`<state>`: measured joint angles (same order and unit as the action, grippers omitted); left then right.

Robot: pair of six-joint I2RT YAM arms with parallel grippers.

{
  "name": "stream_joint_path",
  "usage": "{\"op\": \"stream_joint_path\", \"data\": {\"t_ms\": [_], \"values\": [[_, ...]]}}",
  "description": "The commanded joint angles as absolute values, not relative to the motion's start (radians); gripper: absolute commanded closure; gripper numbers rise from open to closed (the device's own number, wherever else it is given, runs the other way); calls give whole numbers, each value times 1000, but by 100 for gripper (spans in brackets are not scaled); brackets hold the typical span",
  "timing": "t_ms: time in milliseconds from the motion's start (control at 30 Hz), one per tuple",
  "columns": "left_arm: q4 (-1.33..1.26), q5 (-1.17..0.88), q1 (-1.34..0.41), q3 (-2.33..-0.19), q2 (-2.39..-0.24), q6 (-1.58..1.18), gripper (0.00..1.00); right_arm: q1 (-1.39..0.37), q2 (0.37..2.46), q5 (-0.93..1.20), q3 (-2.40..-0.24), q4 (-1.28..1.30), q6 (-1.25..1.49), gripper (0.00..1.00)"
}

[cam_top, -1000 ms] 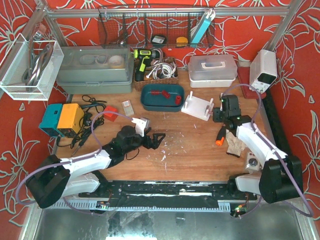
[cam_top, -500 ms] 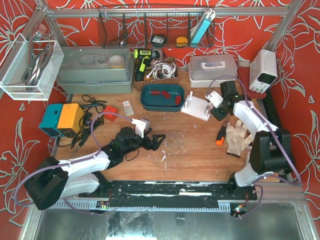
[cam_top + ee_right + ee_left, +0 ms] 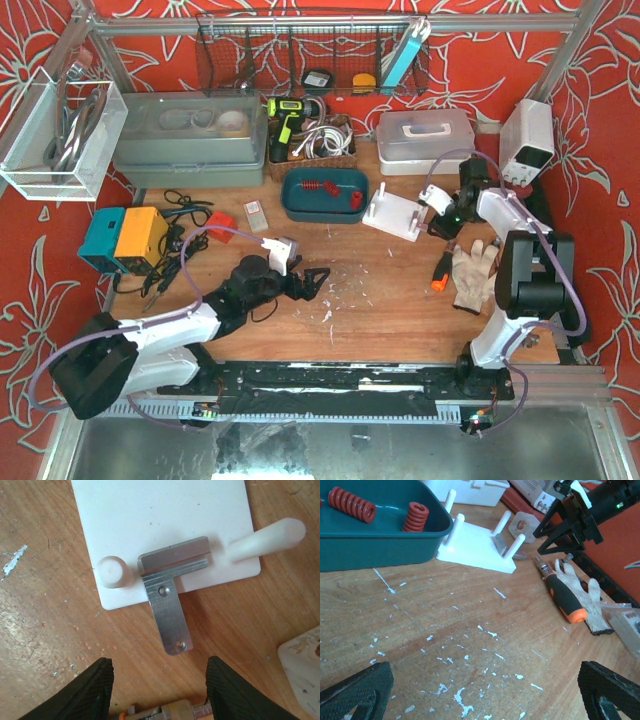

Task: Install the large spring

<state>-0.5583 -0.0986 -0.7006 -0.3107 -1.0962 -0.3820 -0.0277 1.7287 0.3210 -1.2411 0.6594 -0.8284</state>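
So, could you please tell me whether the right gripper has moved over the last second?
Yes. The right gripper has shifted a little toward the far right, nearer the white power supply, and it stays above the corner of the pegged white base.

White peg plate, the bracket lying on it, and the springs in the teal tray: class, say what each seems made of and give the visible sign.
The white peg plate looks like matte plastic: uniformly white, rounded pegs. The bracket is metal, perhaps aluminium or steel: grey brushed sheen. The springs in the teal tray are coiled wire, presumably steel, coated red.
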Motion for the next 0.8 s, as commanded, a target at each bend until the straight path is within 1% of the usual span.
{"op": "stream_joint_path", "data": {"t_ms": [0, 300, 767], "values": [[-591, -85, -707, -310, -1120, -374, 0, -17, 1777, 378, -1278, 662, -895, 46], [-592, -75, -707, -309, -1126, -370, 0, -15, 1872, 356, -1315, 609, -914, 54], [-586, -74, -707, -308, -1106, -372, 0, -14, 1939, 373, -1327, 609, -927, 56]]}}
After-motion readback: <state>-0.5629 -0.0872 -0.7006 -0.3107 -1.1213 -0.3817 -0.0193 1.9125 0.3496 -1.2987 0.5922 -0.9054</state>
